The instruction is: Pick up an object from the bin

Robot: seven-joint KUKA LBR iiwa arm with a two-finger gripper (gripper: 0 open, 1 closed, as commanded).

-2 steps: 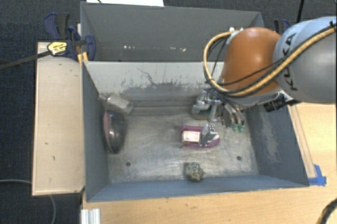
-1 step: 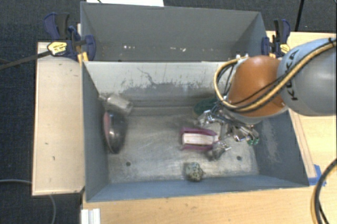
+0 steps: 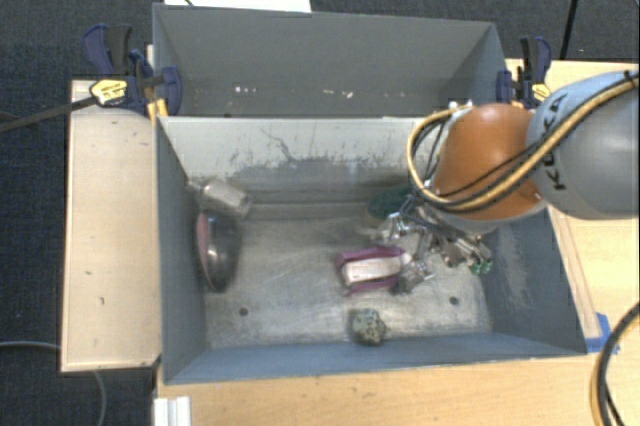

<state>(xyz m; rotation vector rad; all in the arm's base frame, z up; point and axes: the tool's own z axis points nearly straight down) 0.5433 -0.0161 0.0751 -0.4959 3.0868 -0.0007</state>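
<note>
The tool (image 3: 410, 259) hangs just beside a flat purple-and-white packet (image 3: 368, 270).

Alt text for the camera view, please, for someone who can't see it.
The pincer is down in the grey bin, at the right end of a purple-and-white packet near mid-floor. A rounded grey thing lies at left, a small speckled stone in front, a dark green thing behind.

Partial letters "KU" on grey arm (image 3: 590, 164).
</note>
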